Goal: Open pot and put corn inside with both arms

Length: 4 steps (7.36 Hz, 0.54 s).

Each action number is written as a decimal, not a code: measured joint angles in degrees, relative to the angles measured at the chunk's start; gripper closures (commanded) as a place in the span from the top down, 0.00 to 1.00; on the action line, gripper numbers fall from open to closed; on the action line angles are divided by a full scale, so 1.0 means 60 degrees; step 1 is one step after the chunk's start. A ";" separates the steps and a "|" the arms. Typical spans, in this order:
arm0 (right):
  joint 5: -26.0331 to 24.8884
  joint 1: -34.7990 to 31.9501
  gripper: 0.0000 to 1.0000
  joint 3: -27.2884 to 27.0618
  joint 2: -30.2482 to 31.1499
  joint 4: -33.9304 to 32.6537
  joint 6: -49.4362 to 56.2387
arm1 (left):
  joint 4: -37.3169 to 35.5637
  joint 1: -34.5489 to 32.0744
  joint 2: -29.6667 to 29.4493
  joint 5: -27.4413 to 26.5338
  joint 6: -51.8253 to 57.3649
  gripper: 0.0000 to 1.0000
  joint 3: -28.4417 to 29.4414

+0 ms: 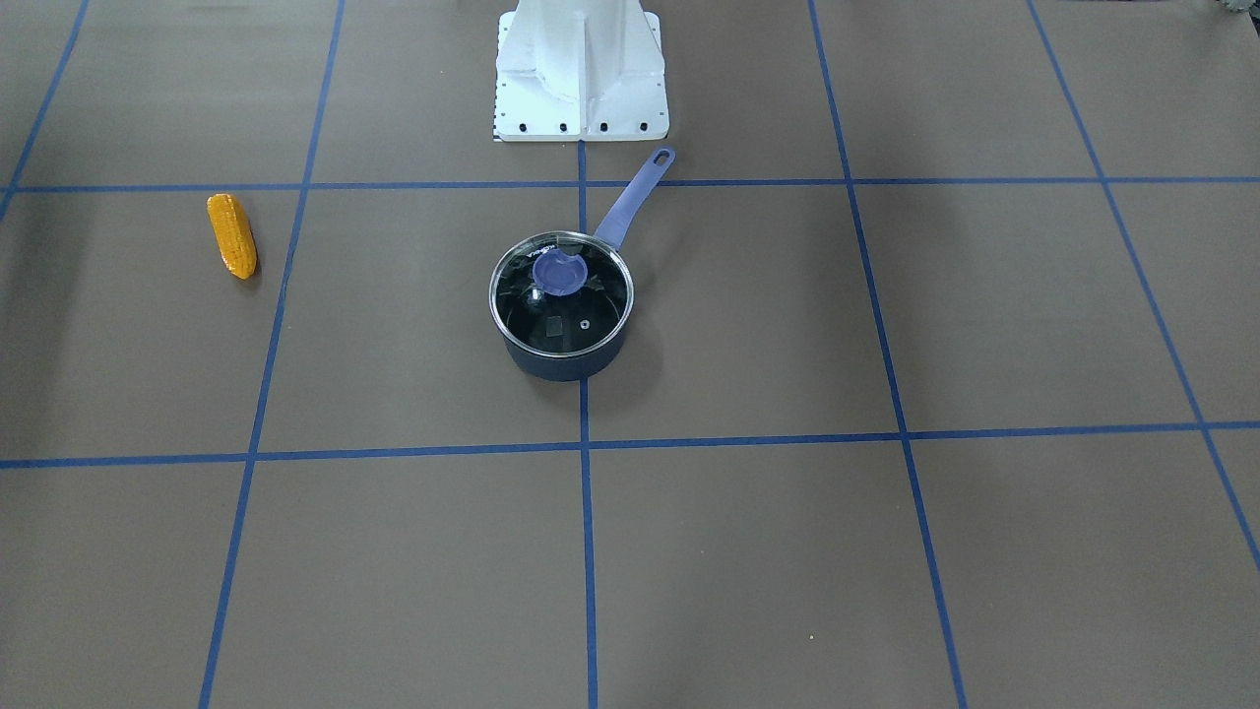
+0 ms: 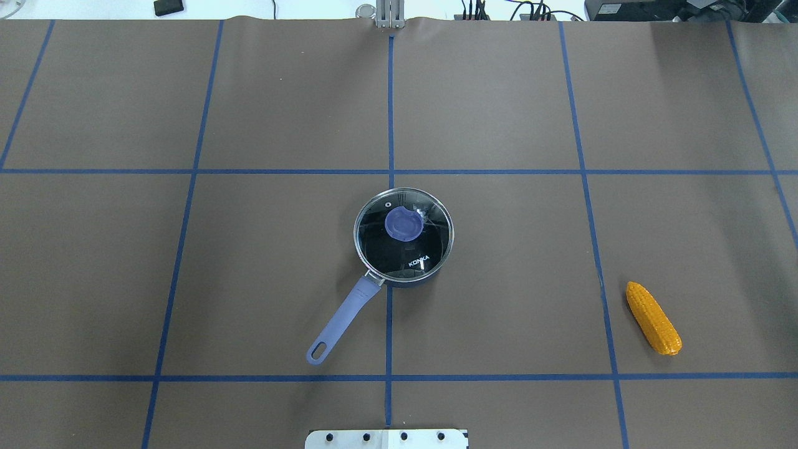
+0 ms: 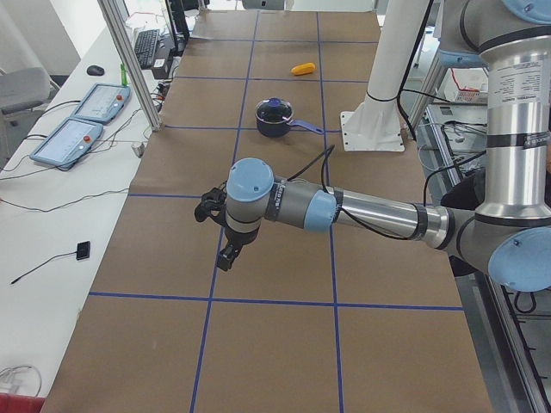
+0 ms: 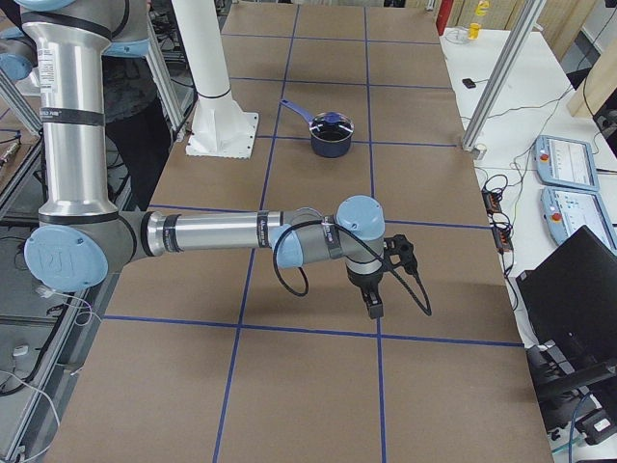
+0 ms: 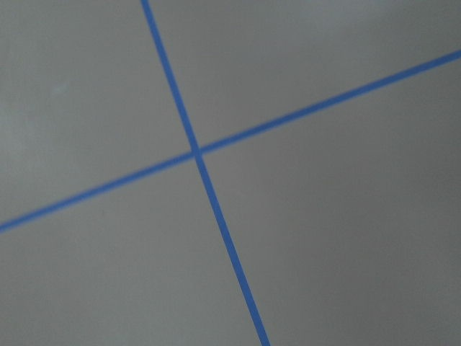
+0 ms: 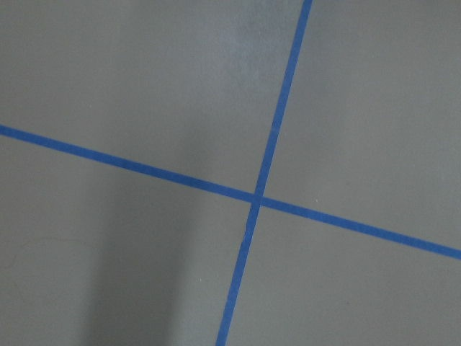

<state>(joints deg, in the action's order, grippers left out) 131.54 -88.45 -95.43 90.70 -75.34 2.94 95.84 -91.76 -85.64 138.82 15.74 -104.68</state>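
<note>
The left gripper (image 3: 226, 255) and right gripper (image 4: 374, 306) are pointing down from arms stretching level across mid-frame, and both are open and empty. Only the side views are showing them. Overhead, the corn (image 2: 653, 318) is lying lower right, well apart from the lidded pot (image 2: 404, 237) at centre.

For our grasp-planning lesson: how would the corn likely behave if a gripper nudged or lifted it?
The corn lies on its side, round and tapered, so a sideways nudge would probably roll it in a curve. Its bumpy kernels should give some grip. It is shorter than the pot is wide, so likely light.
</note>
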 measured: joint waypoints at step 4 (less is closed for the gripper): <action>0.0072 0.0569 1.00 -0.0080 -0.0058 0.0727 -0.0568 | 0.0980 0.0497 -0.0667 0.1007 -0.1706 0.99 -0.0362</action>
<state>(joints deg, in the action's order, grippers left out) 131.97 -85.03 -95.90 90.35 -70.98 -0.47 101.72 -88.78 -89.64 144.86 5.50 -106.85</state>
